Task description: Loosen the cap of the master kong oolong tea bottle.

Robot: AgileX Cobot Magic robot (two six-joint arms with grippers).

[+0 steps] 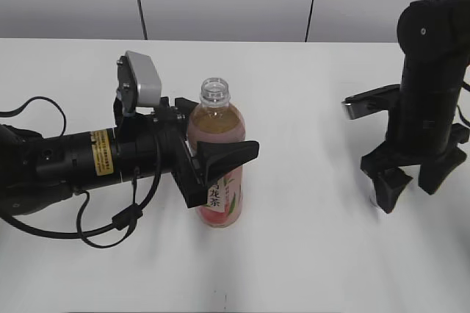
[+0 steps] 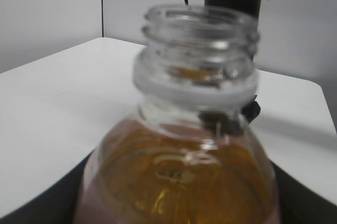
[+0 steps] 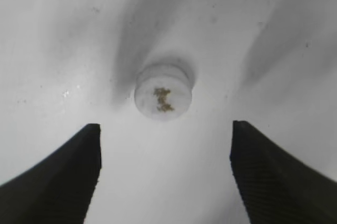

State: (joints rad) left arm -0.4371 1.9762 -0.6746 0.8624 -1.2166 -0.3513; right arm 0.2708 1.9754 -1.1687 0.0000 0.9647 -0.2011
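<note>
The master kong oolong tea bottle (image 1: 222, 194) stands upright on the white table, its threaded neck (image 2: 196, 45) open with no cap on it. My left gripper (image 1: 217, 135) is shut on the bottle's upper body from the left. The white cap (image 3: 162, 91), with a small dark logo on top, lies flat on the table. My right gripper (image 3: 164, 129) is open just above and in front of it, touching nothing. In the exterior view the right gripper (image 1: 410, 189) points down at the table on the right, and the cap (image 1: 373, 197) barely shows by its left finger.
The white table (image 1: 308, 254) runs to a grey panelled wall at the back. The left arm and its cables lie along the table at the left. The right arm stands upright at the right edge.
</note>
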